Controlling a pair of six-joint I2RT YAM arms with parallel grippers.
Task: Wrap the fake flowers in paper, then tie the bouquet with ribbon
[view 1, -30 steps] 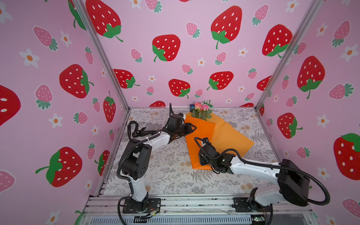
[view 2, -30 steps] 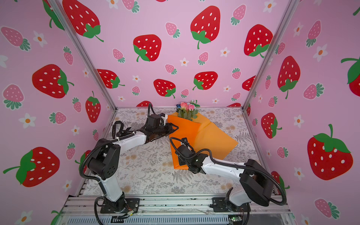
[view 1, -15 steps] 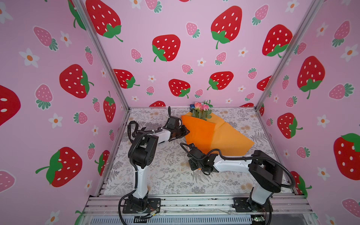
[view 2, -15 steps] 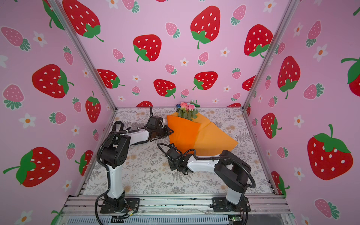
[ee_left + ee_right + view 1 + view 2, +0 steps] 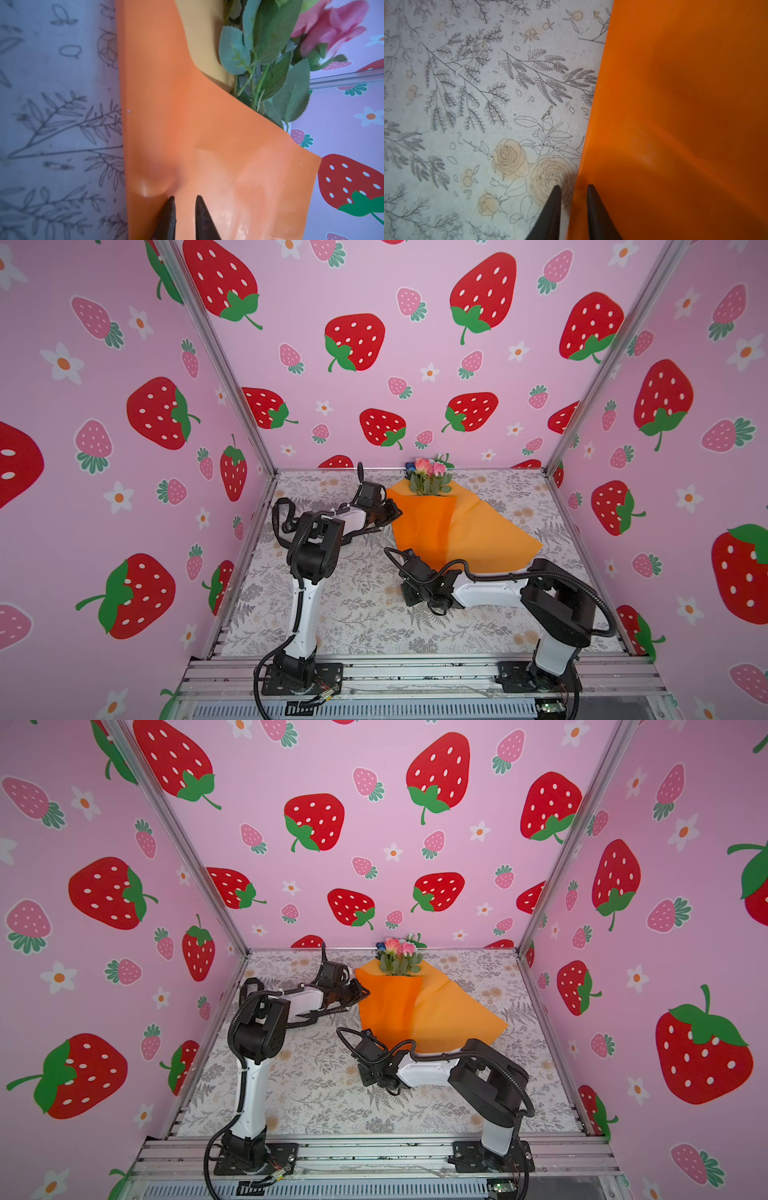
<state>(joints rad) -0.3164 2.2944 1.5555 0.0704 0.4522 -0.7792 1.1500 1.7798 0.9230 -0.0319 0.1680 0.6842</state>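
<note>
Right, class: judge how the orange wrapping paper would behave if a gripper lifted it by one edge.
Probably floppy: the orange wrapping paper shows soft folds and a dimple in the left wrist view. Likely light and thin, so it may crease rather than hold shape. Its glossy sheen hints it could slip.

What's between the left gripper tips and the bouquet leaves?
Only orange wrapping paper. In the left wrist view, its flap covers the whole stretch from the left gripper to the bouquet of fake flowers, and nothing lies on it.
</note>
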